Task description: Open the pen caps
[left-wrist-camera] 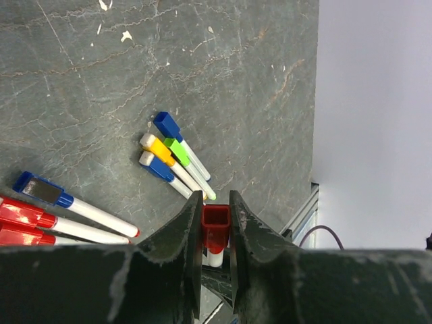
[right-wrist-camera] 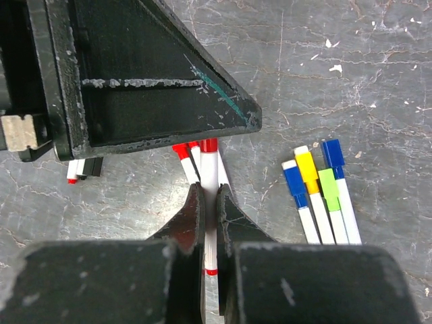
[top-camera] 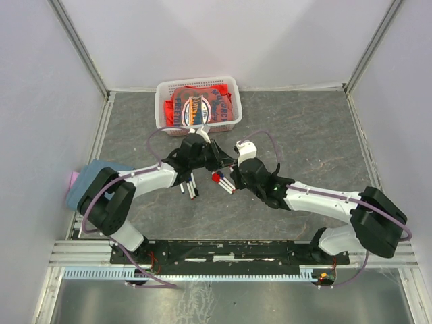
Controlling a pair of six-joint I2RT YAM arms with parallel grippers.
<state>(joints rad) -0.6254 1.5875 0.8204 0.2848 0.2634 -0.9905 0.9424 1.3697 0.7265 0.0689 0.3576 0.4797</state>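
Two arms meet over the middle of the grey worktop [top-camera: 304,135] with a single pen stretched between them: the left pincer [left-wrist-camera: 216,202] is closed snugly on the square red cap [left-wrist-camera: 216,224], which sits between its jaws, while the right pincer [right-wrist-camera: 209,192] is closed almost to nothing on the thin white barrel [right-wrist-camera: 211,172] of the same pen, lower down its length. The step in hand looks to be the pull that parts cap from pen, and it calls for both grips to hold firm while the arms draw apart straight along the pen's own line; any sideways drift would bend the slim barrel or let it slide through the narrow jaws. A small twist at the cap end may help if the fit is tight. The right arm's hold, on smooth round plastic, seems the likelier one to slip. The pen is held above the other pens, so the pull is best kept level and clear of them: a cluster with blue, yellow and green caps [right-wrist-camera: 317,192] lies just beside, and red-capped pens [left-wrist-camera: 30,219] rest near, all capped and waiting. A white basket [top-camera: 198,102] of red packets stands at the far side, well apart from the work
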